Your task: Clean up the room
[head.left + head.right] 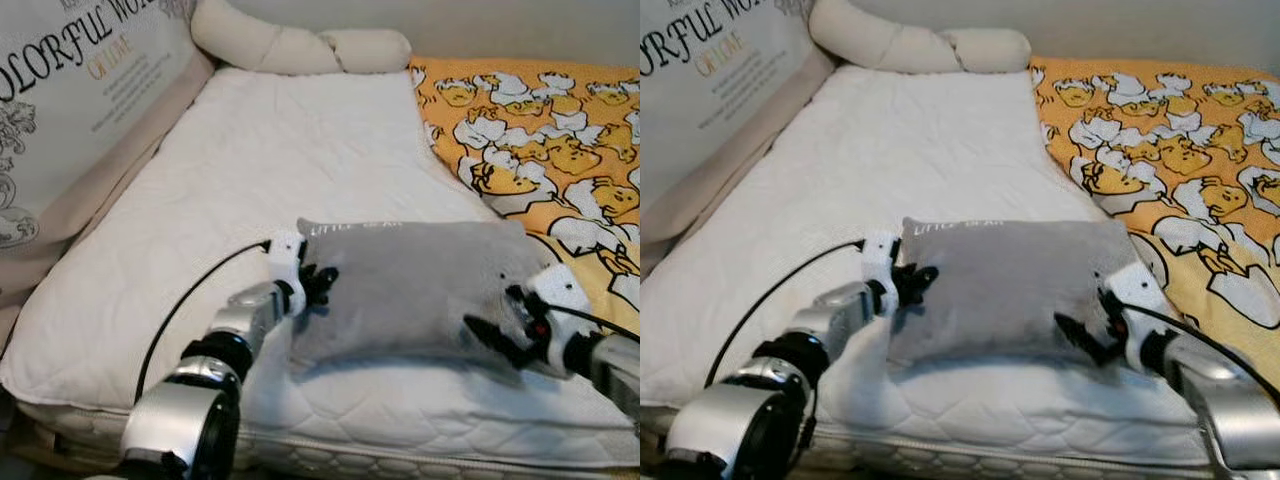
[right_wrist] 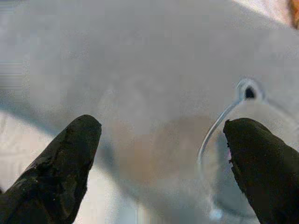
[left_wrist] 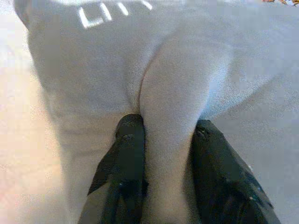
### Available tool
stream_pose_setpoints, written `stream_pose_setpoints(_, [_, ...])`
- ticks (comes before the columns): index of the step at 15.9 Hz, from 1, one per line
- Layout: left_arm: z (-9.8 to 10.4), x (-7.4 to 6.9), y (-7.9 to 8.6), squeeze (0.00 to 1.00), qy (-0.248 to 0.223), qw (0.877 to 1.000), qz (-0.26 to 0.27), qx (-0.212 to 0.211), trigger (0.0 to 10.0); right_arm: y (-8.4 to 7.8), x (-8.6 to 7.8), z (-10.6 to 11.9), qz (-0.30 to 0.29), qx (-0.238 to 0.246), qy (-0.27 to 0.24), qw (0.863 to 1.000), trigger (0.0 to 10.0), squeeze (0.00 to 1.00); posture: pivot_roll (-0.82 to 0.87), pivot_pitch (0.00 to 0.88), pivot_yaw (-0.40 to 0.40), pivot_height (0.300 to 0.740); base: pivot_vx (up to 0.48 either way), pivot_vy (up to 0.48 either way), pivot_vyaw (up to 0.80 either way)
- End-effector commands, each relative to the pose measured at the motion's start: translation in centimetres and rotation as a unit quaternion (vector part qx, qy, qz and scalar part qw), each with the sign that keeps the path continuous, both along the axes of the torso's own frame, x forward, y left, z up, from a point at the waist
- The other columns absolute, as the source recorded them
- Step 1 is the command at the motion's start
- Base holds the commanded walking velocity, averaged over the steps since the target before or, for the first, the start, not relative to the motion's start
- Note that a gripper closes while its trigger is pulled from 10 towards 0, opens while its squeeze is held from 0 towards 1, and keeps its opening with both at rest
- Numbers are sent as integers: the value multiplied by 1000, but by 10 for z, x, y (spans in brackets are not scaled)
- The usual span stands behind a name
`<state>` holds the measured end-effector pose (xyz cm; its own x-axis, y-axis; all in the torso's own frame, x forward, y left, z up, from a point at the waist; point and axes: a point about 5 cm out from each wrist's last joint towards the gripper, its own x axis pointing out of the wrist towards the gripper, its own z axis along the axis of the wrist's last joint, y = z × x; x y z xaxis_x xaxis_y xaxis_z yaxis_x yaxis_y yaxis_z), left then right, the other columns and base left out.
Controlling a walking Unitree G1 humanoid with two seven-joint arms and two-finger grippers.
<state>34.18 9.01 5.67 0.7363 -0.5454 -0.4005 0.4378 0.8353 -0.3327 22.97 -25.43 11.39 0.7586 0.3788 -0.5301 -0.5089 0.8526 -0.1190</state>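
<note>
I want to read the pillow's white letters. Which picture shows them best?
The right eye view: the grey pillow shows its whole line of white letters, though small. The left eye view shows it fainter. The left wrist view shows a few big letters; the right wrist view shows grey fabric.

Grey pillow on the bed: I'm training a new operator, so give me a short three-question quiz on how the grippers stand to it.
1. True or false: the left gripper pinches a fold of the grey pillow.
2. The right gripper is: A) shut on the pillow, B) open at the pillow, C) on the yellow blanket.
3. Fill in: the pillow lies on the white ____.

Key: 1 true; 2 B; 3 mattress.
</note>
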Motion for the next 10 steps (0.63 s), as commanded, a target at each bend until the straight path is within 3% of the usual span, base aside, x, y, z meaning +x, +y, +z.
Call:
stream_pose_setpoints(1, [17,13,11,0,-22,1000,9,-3,0,1,-4,5,25,-2,11,1000,10000,0,-145,0,45,740,0,0,0])
stream_pose_setpoints(3, [34,21,23,0,-44,999,1,-15,0,2,-11,6,56,-2,35,998,10000,0,-146,0,46,740,0,0,0])
stream_pose_setpoints(5, [39,22,24,0,-49,998,-23,-20,0,9,-20,0,89,-3,73,993,10000,0,-142,0,43,740,0,0,0])
stream_pose_setpoints(6, [37,19,19,0,-42,998,-45,-21,0,14,-25,-13,102,-23,103,989,10000,0,-129,0,37,740,0,0,0])
stream_pose_setpoints(8, [28,12,12,0,-32,997,-74,-5,0,10,-20,-29,64,-66,111,990,10000,0,-128,0,38,740,0,0,0])
stream_pose_setpoints(9, [20,8,11,0,-31,997,-74,20,0,7,-17,-34,41,-90,107,989,10000,0,-130,0,44,740,0,0,0])
stream_pose_setpoints(10, [13,7,16,0,-34,995,-56,73,0,6,-14,-32,27,-87,100,991,10000,0,-134,0,47,740,0,0,0])
